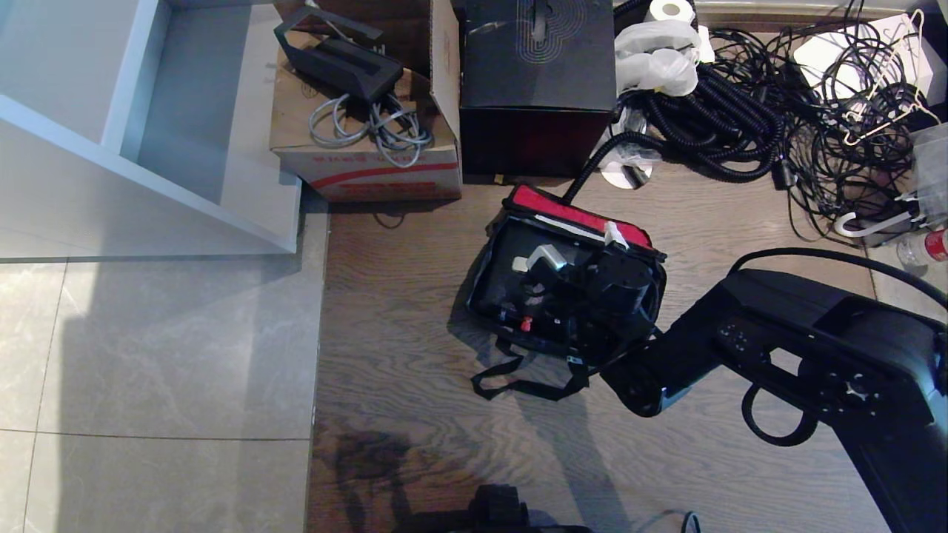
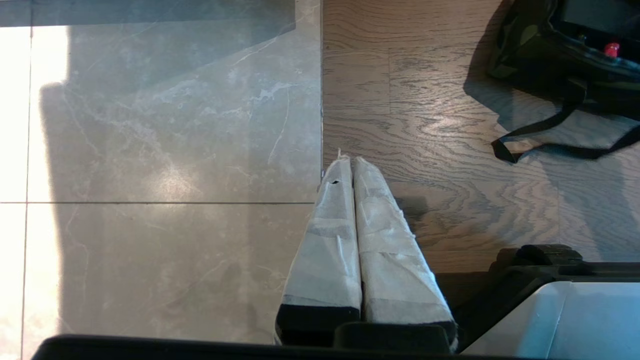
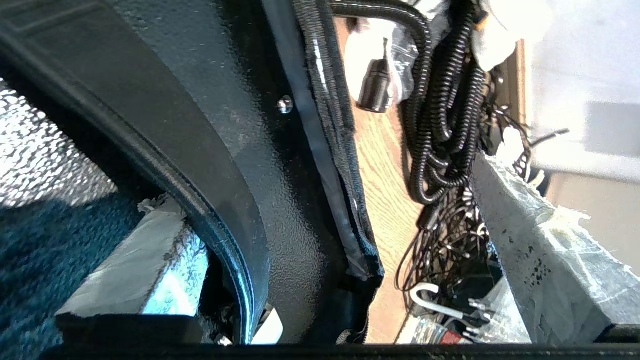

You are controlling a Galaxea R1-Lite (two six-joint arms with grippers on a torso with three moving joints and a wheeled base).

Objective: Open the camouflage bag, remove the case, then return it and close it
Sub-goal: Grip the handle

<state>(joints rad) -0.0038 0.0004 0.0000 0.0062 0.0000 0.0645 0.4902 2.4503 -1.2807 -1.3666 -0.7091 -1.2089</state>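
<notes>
The camouflage bag [image 1: 480, 285] lies open on the wooden floor, its flap [image 1: 570, 213] thrown back with the red inner side up. The black case [image 1: 507, 300] with a small red latch [image 1: 526, 323] sits inside. My right gripper [image 1: 579, 246] reaches into the bag, open, with white-taped fingers spread wide. In the right wrist view, one finger [image 3: 130, 270] lies beside the case's curved black handle [image 3: 150, 130]. The other finger [image 3: 540, 250] stands beyond the bag's zipper edge [image 3: 332, 125]. My left gripper [image 2: 345, 165] hangs shut over the floor, away from the bag [image 2: 530, 55].
A black cube box [image 1: 537, 81] and a cardboard box [image 1: 363, 141] stand just behind the bag. Coiled hoses and tangled cables [image 1: 740, 126] crowd the right rear. A white shelf unit [image 1: 148, 126] is at the left. The bag's strap [image 1: 518, 385] trails forward.
</notes>
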